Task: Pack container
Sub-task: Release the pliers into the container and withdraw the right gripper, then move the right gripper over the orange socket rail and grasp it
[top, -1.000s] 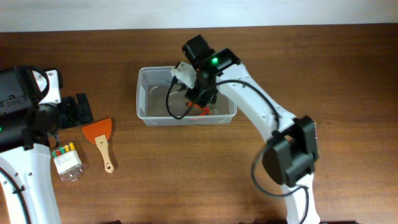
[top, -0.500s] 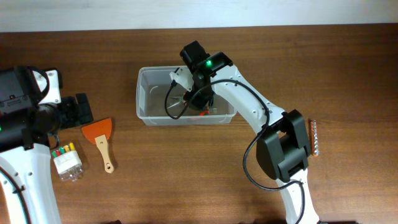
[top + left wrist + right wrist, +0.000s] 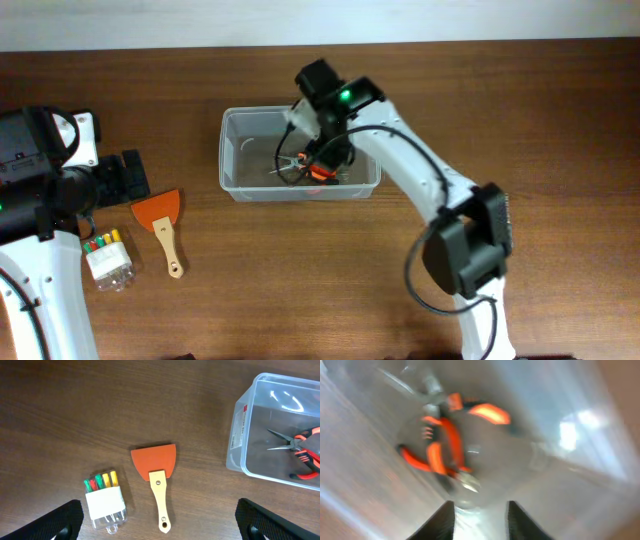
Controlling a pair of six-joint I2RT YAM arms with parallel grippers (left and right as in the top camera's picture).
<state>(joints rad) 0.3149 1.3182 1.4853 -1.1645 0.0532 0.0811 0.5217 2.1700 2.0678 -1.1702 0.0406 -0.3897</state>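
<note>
The container (image 3: 240, 160) is a clear rectangular tub at the table's back centre; it also shows at the right of the left wrist view (image 3: 240, 425). Pliers with orange handles (image 3: 308, 172) lie on its floor, also seen in the left wrist view (image 3: 299, 449) and, blurred, in the right wrist view (image 3: 445, 445). My right gripper (image 3: 325, 148) hovers inside the tub just above the pliers, open (image 3: 480, 517), with nothing between its fingers. My left gripper (image 3: 157, 525) is open and empty above the table at the left, over the scraper's handle end.
An orange scraper with a wooden handle (image 3: 162, 225) lies left of the tub, also in the left wrist view (image 3: 155, 462). A small clear box of coloured bits (image 3: 108, 260) lies beside it, seen too in the left wrist view (image 3: 105, 500). The table's back edge runs behind the tub.
My right gripper swung left inside the tub, then back to the right. The pliers now lie partly uncovered on the tub floor. The left arm has not moved.
</note>
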